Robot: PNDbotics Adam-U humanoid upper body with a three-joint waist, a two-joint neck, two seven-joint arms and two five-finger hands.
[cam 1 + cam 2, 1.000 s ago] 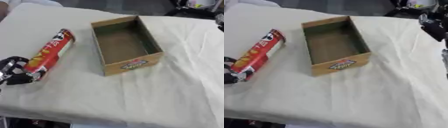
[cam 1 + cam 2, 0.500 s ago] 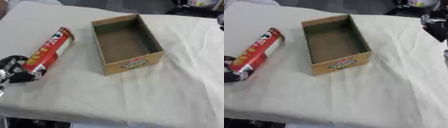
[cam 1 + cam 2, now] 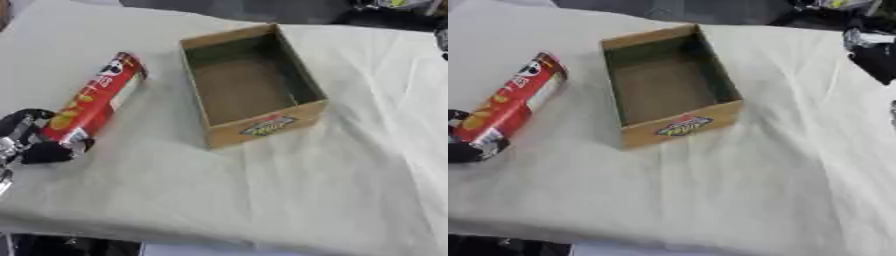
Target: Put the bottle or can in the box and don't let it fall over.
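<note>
A red chips can (image 3: 94,101) lies on its side on the white cloth, left of the box, its top pointing away from me. My left hand (image 3: 33,145) is at the lower left, black fingers curled round the can's near end from both sides. The open cardboard box (image 3: 265,124) stands in the middle, nothing inside, a printed label on its near wall. My right hand (image 3: 874,56) shows only partly at the upper right edge, far from the box and above the cloth; some of its fingers are visible.
The white cloth (image 3: 289,200) covers the whole table, with folds at the right. The table's near edge runs along the bottom of the view. Dark clutter (image 3: 833,7) lies beyond the far edge at the upper right.
The whole picture has shifted slightly, so the camera moved. The can, the box and my left hand at the can's end hold their places.
</note>
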